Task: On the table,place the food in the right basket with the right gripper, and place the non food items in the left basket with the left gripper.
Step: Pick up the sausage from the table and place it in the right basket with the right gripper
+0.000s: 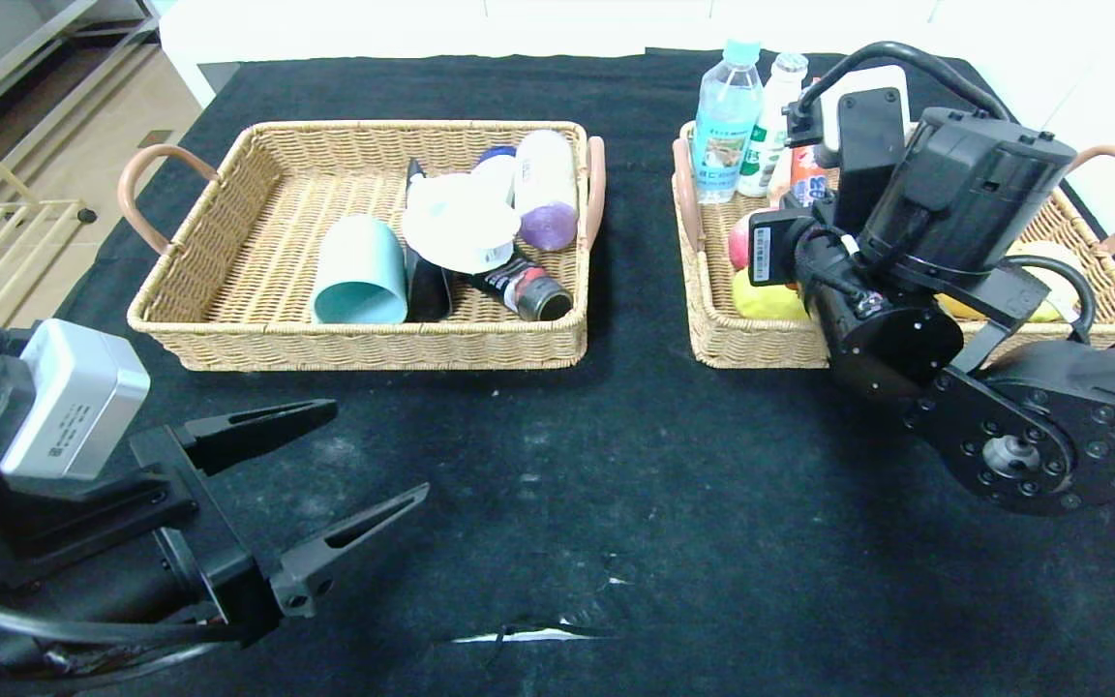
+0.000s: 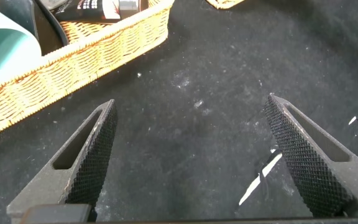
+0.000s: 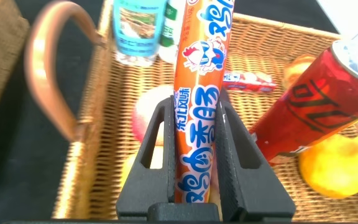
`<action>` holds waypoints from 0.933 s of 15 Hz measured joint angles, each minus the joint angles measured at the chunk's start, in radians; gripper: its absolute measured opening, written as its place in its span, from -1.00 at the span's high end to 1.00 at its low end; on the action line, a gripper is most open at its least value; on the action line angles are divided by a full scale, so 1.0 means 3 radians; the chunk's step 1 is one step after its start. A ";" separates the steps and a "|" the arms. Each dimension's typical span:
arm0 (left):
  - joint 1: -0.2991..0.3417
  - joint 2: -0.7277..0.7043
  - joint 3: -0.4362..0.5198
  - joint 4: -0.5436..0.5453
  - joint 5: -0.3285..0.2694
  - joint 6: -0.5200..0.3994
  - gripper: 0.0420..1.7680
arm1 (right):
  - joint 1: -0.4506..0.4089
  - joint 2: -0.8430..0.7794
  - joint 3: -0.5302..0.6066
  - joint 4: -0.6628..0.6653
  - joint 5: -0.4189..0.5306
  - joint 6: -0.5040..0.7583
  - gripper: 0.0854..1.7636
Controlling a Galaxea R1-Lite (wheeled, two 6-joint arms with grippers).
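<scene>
Hovering over right basket [image 3: 278,43], right gripper [image 3: 197,134] jaws pinching orange sausage [image 3: 201,93] for release among food; left gripper [image 2: 191,155] idling, jaws spread, above bench [image 1: 557,484].

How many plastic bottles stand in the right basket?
2, both upright at the far left corner of the right basket: a clear blue-labelled bottle and, beside it, a white green-labelled bottle. The right arm hides part of the basket, so more may be hidden.
</scene>
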 joint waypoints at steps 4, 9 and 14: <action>-0.0016 0.0001 0.0016 0.0000 0.0000 0.0014 -0.94 | -0.0133 0.0037 -0.0067 0.0001 0.0011 -0.0022 0.54; -0.0019 0.0000 0.0026 0.0000 -0.0006 0.0048 -0.94 | -0.0201 0.0028 -0.0070 -0.0004 0.0010 -0.0021 -0.07; -0.0034 0.0000 0.0027 0.0000 -0.0001 0.0051 -0.94 | -0.0179 0.0000 -0.0035 0.0000 0.0008 -0.0023 -0.48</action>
